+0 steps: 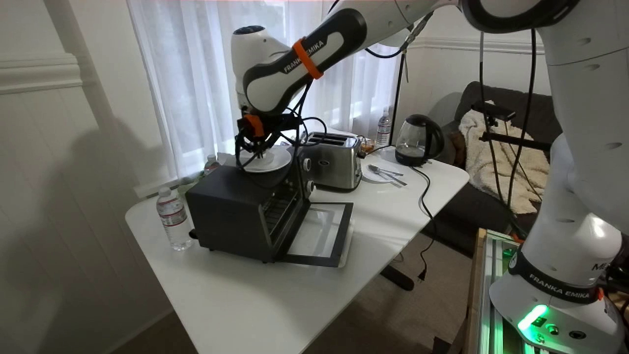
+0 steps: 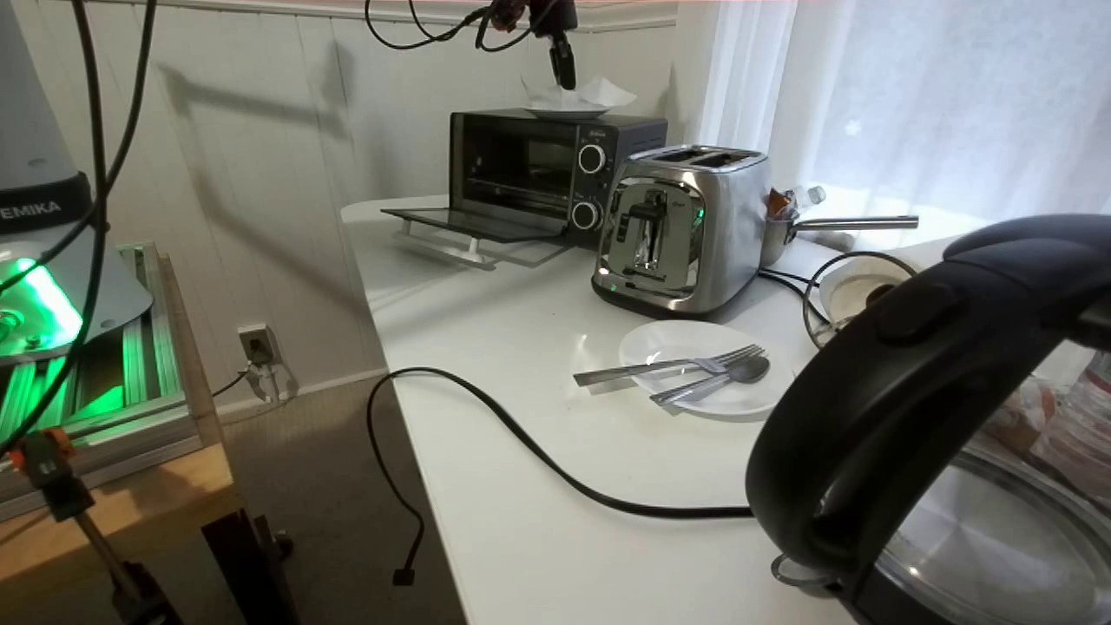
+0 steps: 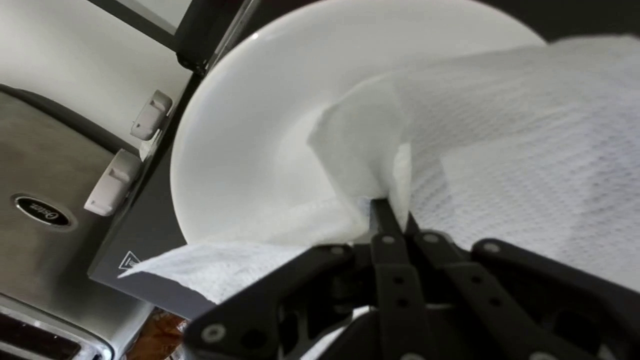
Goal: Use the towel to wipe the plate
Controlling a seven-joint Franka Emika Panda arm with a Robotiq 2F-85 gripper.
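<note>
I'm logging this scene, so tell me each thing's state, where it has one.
Paper towel: pinched, creased
Jaws: closed on paper towel
Oven-top plate: face up, partly covered
Toaster oven: door open
Two-slot toaster: upright
Fork: on tabletop plate
Spoon: on tabletop plate
Glass kettle: lid shut
Power plug: dangling loose
Water bottle beside oven: upright
Base light: lit green

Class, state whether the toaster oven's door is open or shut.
Open: both exterior views show the door lowered, exposing the inside of the toaster oven.

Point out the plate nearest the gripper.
The plate on top of the toaster oven: the gripper holds the white towel over it. The other plate sits on the table, with a fork and spoon.
</note>
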